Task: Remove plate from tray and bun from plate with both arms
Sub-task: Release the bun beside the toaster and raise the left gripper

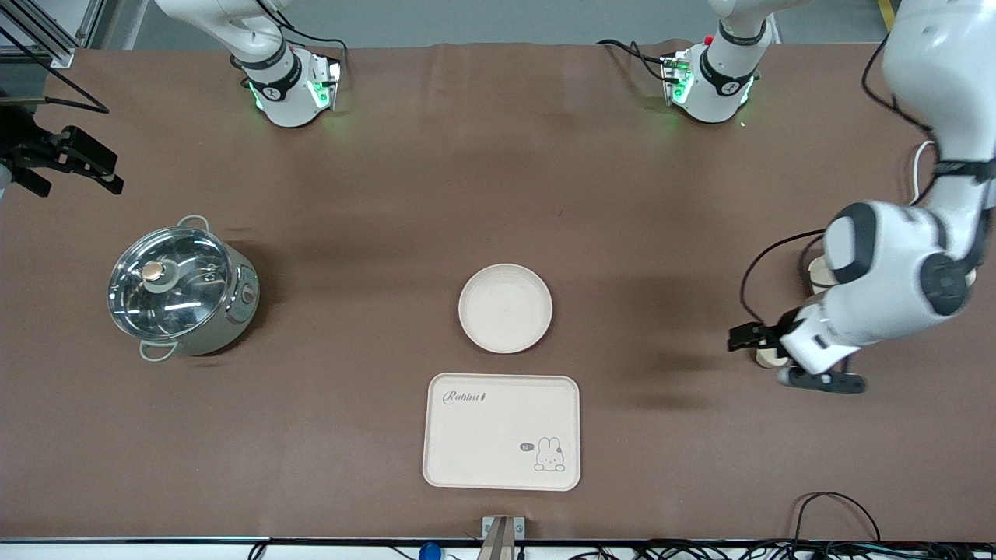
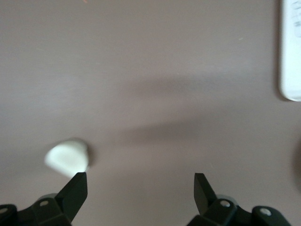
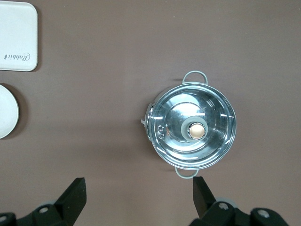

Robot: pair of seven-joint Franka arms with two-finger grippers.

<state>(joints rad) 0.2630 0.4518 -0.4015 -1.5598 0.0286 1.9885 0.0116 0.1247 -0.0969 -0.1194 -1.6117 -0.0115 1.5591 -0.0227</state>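
The round cream plate (image 1: 506, 308) lies flat mid-table, just farther from the front camera than the rabbit tray (image 1: 502, 432). Its edge also shows in the right wrist view (image 3: 6, 117). The small pale bun (image 1: 768, 358) lies on the cloth toward the left arm's end, partly hidden by the arm. My left gripper (image 1: 756, 342) is moving well above the table and is open. In the left wrist view the bun (image 2: 67, 157) sits just outside one fingertip (image 2: 76, 187), not between the fingers of the left gripper (image 2: 139, 186). My right gripper (image 1: 78, 159) is open, empty and raised at the right arm's end; it also shows in its own wrist view (image 3: 138, 188).
A steel pot with a glass lid (image 1: 183, 289) stands toward the right arm's end, below the right gripper in its wrist view (image 3: 190, 127). A cream round thing (image 1: 817, 274) is half hidden by the left arm. Cables lie along the front edge.
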